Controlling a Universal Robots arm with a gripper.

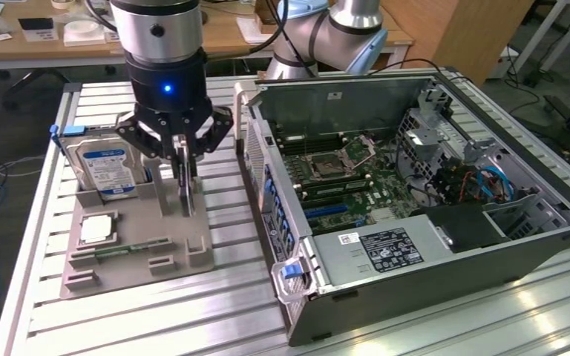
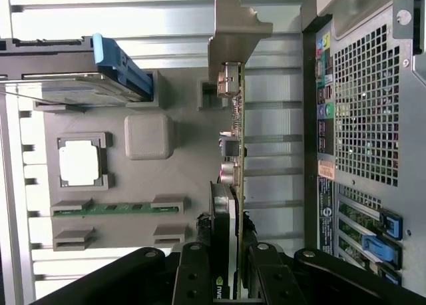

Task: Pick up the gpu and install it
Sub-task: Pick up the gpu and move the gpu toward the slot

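Note:
The gpu (image 1: 186, 194) is a thin dark card held on edge above the grey holder tray (image 1: 136, 222). In the wrist view the gpu (image 2: 234, 138) is seen edge-on, with its pale metal bracket (image 2: 234, 28) at the far end. My gripper (image 1: 182, 167) hangs straight down over the card, its black fingers (image 2: 198, 272) pressed against both faces of the near end, shut on it. The gripper (image 2: 226, 278) sits over the card's black cooler part. The card's lower edge looks clear of the holder.
The holder tray (image 2: 186, 178) carries a silver hard drive (image 1: 110, 169), a square processor chip (image 1: 98, 228) and a green memory stick (image 1: 116, 252). The open computer case (image 1: 414, 185) lies at the exterior view's right, with its motherboard (image 1: 340, 170) exposed and its rear grille (image 2: 366, 118) close beside the card.

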